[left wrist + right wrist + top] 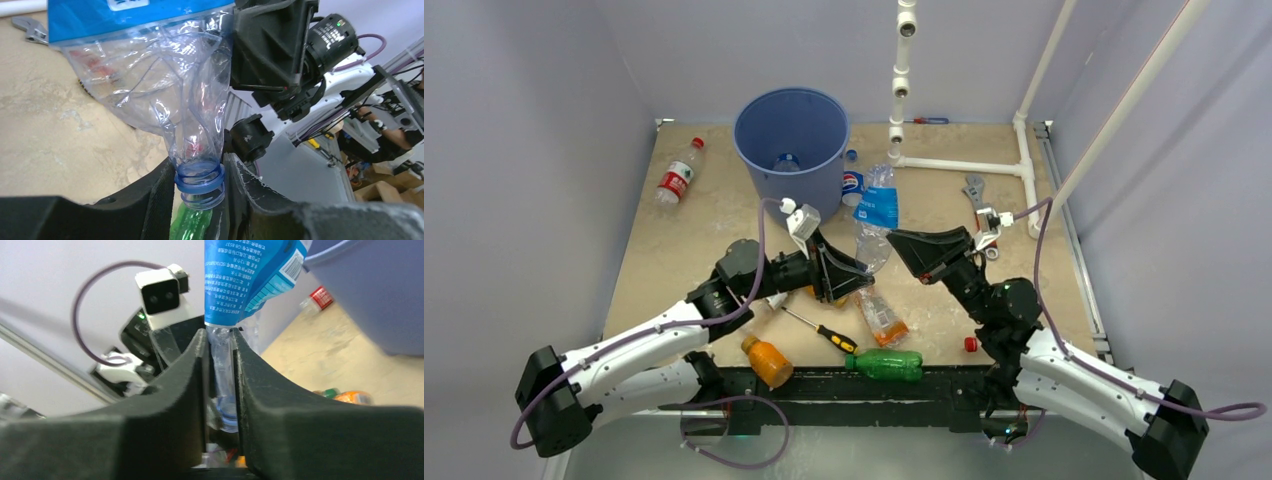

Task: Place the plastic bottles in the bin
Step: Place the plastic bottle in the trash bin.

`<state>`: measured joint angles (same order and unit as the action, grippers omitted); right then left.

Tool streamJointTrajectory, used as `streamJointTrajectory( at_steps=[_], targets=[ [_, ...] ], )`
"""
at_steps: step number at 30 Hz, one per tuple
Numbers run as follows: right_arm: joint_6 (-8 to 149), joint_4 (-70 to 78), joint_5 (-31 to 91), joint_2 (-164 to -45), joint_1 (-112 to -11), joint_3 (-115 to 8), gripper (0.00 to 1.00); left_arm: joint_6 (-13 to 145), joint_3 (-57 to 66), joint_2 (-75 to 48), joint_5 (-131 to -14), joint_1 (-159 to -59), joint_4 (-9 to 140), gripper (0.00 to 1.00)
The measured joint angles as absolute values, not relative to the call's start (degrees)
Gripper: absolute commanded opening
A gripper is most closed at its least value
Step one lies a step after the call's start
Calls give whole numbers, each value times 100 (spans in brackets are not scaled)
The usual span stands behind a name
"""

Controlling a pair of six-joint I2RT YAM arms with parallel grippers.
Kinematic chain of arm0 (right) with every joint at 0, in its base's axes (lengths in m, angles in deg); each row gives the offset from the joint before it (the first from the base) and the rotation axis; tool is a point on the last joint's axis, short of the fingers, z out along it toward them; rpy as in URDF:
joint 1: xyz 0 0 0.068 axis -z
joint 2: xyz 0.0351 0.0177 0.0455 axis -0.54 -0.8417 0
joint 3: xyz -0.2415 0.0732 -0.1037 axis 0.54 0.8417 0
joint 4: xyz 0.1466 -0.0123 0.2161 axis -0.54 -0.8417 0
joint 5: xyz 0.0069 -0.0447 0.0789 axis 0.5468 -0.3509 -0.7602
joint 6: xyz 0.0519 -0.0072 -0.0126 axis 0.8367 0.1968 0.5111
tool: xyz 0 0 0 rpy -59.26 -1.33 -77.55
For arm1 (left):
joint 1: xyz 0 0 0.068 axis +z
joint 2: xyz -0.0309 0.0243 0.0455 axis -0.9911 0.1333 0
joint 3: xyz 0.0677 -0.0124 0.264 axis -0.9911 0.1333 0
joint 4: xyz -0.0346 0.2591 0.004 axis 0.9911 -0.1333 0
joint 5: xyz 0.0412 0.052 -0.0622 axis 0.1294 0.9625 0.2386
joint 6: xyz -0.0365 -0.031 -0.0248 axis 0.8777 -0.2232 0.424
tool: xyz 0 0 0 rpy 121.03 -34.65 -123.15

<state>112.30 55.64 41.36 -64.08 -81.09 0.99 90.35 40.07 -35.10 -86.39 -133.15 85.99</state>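
Observation:
A crushed clear bottle with a blue label is held up between both arms, just right of the round blue bin. My left gripper is shut on its blue-ringed neck. My right gripper is opening beside the flattened body below the label. One bottle lies inside the bin. A red-labelled bottle lies far left. An orange bottle, a green bottle and a crushed orange bottle lie near the front edge. A blue-and-red-labelled bottle lies beside the bin.
A yellow-and-black screwdriver lies between the front bottles. A wrench and white pipes are at the back right. A red cap and a blue cap lie loose. Walls enclose the table on three sides.

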Motion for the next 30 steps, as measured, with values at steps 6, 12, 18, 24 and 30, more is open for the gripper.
streamJointTrajectory(
  at_steps=[6, 12, 18, 24, 30],
  targets=[
    [10812, 4312, 4002, -5951, -8109, -296, 87, 8469, 3736, -3918, -8360, -13317, 7657, 0],
    [10277, 2577, 4042, -5171, -8109, -1042, 99, 7638, 3183, -4462, -8036, -13317, 6628, 0],
    [9798, 1180, 4039, -5226, -8109, -2294, 99, 6348, 2370, -4344, -7970, -13326, 5362, 0],
    [9536, 343, 3834, -6312, -8109, -3691, 99, 5288, 1869, -3912, -7682, -13382, 4379, 0],
    [9394, -228, 3856, -7031, -8109, -4141, 99, 4877, 1869, -4010, -7400, -13417, 4035, 0]
  ],
)
